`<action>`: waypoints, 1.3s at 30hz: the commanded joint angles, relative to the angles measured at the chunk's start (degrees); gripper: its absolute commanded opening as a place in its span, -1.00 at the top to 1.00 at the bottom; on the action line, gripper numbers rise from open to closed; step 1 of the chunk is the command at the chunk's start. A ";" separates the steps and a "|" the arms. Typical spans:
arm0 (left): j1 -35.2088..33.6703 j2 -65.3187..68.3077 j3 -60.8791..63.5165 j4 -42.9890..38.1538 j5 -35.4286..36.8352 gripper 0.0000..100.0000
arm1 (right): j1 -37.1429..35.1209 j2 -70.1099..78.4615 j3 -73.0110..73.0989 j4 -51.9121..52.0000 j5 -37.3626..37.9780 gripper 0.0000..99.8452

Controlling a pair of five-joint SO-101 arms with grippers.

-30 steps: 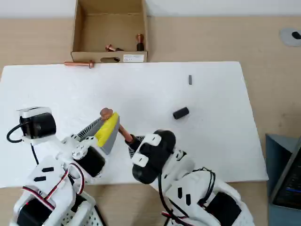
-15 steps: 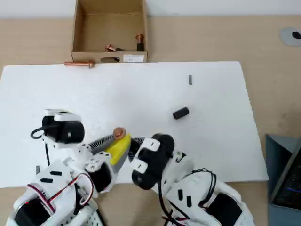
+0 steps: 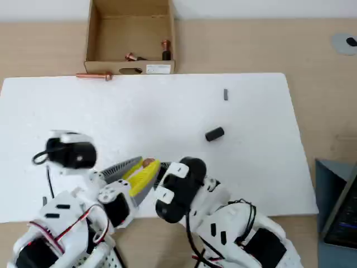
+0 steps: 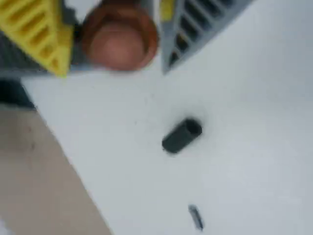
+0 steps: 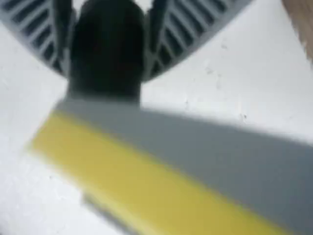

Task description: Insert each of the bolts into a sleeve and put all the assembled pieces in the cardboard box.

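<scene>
The left gripper (image 4: 113,63) is closed on a copper bolt (image 4: 120,41). The bolt's round head faces the camera and sits between the yellow finger (image 4: 36,29) and the grey ribbed finger (image 4: 195,24), touching both. Past the fingers lies the white mat (image 4: 254,112). A short black sleeve (image 4: 182,135) rests on it on its side, apart from the gripper and the bolt. Farther along the mat is a small dark grey piece (image 4: 195,217), thin and too blurred to identify, lying apart from the sleeve. The mat's straight edge runs diagonally across the view, with the tan wooden table (image 4: 44,186) beside it.
</scene>
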 commanded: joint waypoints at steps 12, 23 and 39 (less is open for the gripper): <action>-6.77 0.31 -11.16 4.13 -4.75 0.80 | 1.01 -2.59 0.13 0.88 0.26 0.98; -27.16 -0.13 -5.27 2.37 -18.81 1.00 | 17.01 -2.15 0.48 1.05 0.26 0.98; -45.63 -0.13 32.88 -21.80 -25.58 1.00 | 24.48 35.21 -30.55 -4.57 0.18 0.98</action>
